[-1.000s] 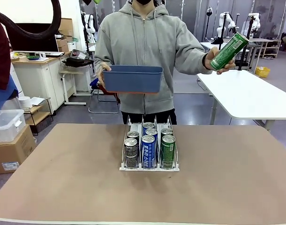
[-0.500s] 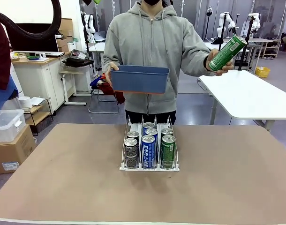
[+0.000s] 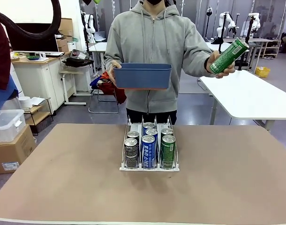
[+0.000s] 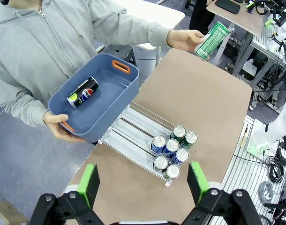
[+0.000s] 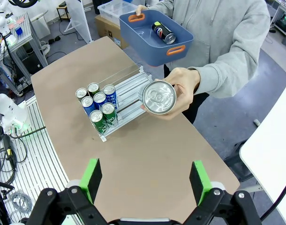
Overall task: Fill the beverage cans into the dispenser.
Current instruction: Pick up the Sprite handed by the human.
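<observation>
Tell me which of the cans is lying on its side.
The dark can in the blue bin that the person holds. The cans in the dispenser stand upright; the green can is tilted in the person's other hand.

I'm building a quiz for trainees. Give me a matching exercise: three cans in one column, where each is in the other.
1. tilted green aluminium can
2. dark can with red-and-blue logo
3. front blue-and-white lettered can

A. middle lane of the clear wire dispenser
B. lying in the blue plastic bin
C. in the person's raised hand

Pairs: 1-C, 2-B, 3-A.
</observation>
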You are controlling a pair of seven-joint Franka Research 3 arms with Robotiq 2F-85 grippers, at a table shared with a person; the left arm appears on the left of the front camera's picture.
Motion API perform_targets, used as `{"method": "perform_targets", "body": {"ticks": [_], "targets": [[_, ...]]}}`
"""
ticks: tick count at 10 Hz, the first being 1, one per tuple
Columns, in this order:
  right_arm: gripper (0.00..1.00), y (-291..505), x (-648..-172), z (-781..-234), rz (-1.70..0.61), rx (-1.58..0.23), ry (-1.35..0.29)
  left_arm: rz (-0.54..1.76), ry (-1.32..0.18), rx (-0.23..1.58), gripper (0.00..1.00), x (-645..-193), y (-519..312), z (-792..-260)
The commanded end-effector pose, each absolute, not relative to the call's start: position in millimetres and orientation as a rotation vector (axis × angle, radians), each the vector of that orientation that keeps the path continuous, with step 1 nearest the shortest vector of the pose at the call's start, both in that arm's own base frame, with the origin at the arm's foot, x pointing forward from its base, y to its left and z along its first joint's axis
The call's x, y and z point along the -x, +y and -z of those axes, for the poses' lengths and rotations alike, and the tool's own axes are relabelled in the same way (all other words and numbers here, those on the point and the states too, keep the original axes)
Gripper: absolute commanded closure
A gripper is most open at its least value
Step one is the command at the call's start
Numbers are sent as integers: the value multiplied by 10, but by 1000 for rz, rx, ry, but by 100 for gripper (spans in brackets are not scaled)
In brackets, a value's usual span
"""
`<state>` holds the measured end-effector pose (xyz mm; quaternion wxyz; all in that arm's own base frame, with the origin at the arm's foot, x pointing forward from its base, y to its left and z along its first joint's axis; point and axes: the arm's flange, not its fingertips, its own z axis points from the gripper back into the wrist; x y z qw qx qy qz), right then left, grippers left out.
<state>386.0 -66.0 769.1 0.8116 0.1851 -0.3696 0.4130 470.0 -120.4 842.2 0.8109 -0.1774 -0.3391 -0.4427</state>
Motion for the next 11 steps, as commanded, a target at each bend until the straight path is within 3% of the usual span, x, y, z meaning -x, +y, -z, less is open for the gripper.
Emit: {"method": "perform_targets", "body": {"ticks": [1, 5, 11], "targets": [[0, -634, -3853, -7670, -887, -401, -790, 951, -721, 383, 0, -4698, -1195, -8454], [0, -503, -3809, -7652, -853, -431, -783, 951, -721, 383, 0, -4698, -1195, -8454], [0, -245, -4327, -7743, -928, -448, -666, 951, -721, 383, 0, -4698, -1195, -8454]]}}
